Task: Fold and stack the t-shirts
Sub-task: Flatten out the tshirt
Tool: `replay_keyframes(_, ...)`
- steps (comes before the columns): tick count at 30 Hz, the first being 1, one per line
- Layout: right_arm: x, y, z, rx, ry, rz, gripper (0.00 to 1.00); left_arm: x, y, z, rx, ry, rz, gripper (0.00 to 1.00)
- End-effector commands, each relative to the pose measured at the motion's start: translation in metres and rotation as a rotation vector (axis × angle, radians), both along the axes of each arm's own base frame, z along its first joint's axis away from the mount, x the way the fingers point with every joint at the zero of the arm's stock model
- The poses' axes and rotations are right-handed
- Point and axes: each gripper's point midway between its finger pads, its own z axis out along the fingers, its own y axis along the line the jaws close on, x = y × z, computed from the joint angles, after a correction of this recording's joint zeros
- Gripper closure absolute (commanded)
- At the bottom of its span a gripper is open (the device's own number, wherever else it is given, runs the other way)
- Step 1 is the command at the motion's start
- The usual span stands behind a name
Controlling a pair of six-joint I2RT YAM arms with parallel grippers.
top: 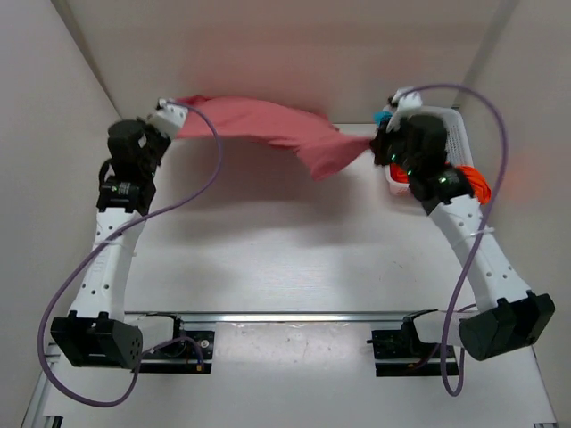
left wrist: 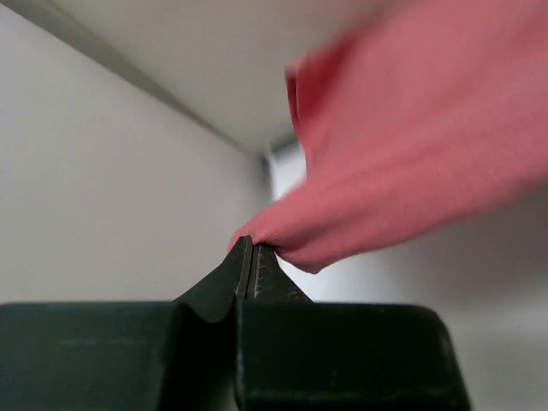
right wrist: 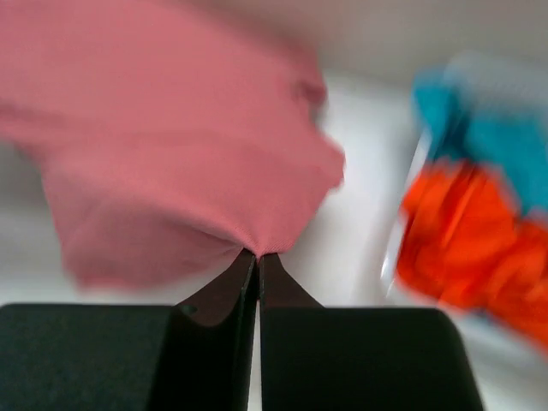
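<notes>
Left hand clenched on pink shirt's left end, right hand clenched on its right end. Pink shirt hangs stretched, sagging, above tabletop. Right of pink shirt: basket with orange shirt and teal shirt, both blurry.

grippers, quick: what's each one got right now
left gripper: jaws closed, pinching one end of the pink t-shirt
right gripper: jaws closed, pinching the other end of the same shirt
</notes>
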Motion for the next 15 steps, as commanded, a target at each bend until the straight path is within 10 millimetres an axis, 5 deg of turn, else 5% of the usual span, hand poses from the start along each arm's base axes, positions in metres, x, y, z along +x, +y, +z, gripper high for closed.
replay_keyframes(1, -0.046, -0.008, -0.092, -0.058, 0.241, -0.063, 1.0, -0.034, 0.017, -0.081, 0.039, 0.244, 0.039, 1.0)
replay_keyframes(5, -0.123, -0.004, -0.168, -0.055, 0.458, -0.028, 1.0, -0.093, 0.041, -0.165, 0.035, 0.513, 0.07, 1.0)
replay_keyframes(9, -0.178, -0.001, -0.218, -0.037, 0.63, 0.013, 1.0, -0.147, 0.031, -0.245, 0.108, 0.771, 0.009, 1.0)
replay_keyframes(15, -0.209, 0.009, -0.259, 0.01, 0.779, 0.088, 1.0, -0.196, 0.034, -0.291, 0.195, 0.89, 0.024, 1.0)
